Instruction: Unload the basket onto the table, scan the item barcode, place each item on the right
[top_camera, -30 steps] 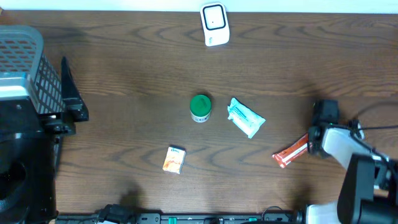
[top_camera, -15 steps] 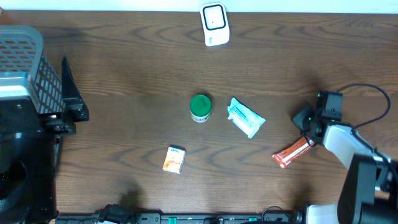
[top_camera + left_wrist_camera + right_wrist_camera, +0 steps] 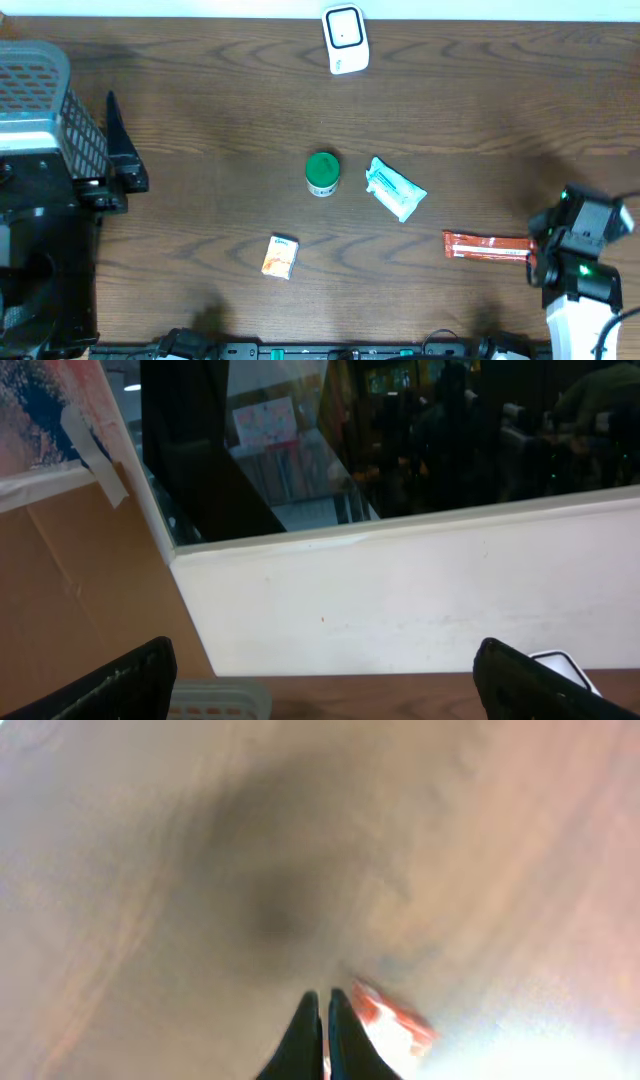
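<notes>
Overhead: right tool (image 3: 542, 252) closed tight, meeting the near end of one red packet (image 3: 485, 245) that stretches away to this tool's left. Pinched or only touched: cannot tell. Further left of the tool and well apart from it, on the table (image 3: 200, 110): one pale blue pouch (image 3: 395, 188), one green-lidded jar (image 3: 322, 173) just beside the pouch, one small orange box (image 3: 280, 256). Far ahead and to the left of the tool, one white scanner (image 3: 345, 40) near the table's back edge. One grey mesh basket (image 3: 35, 85) at the far left.

Left wrist: left tool (image 3: 325, 660) spread wide, two dark fingers (image 3: 110, 685) at the frame's sides, nothing between them. Ahead, basket rim low on the left, scanner corner beside the right finger.

Right wrist: two dark fingertips (image 3: 305, 1035) pressed together. One red packet end just ahead and to their right, blurred.
</notes>
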Action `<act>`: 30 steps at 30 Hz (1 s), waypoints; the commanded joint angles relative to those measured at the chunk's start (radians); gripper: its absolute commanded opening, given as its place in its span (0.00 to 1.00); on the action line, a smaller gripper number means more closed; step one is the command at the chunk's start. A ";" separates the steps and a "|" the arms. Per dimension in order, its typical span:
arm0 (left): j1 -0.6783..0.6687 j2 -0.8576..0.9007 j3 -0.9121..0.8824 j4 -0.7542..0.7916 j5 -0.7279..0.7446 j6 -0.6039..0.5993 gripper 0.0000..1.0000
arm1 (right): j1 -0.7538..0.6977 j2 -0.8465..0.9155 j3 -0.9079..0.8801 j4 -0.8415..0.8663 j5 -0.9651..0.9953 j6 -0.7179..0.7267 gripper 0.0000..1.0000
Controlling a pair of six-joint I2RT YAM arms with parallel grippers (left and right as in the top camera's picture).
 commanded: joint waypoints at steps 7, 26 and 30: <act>0.000 -0.005 -0.051 0.039 0.012 -0.016 0.95 | -0.008 0.090 -0.131 -0.150 -0.074 0.362 0.01; 0.000 -0.005 -0.055 0.046 0.012 -0.016 0.95 | -0.008 0.604 -0.211 0.722 -0.356 -0.164 0.01; 0.000 -0.005 -0.055 0.046 0.012 -0.016 0.95 | 0.003 0.664 -0.210 0.812 -0.578 -0.256 0.01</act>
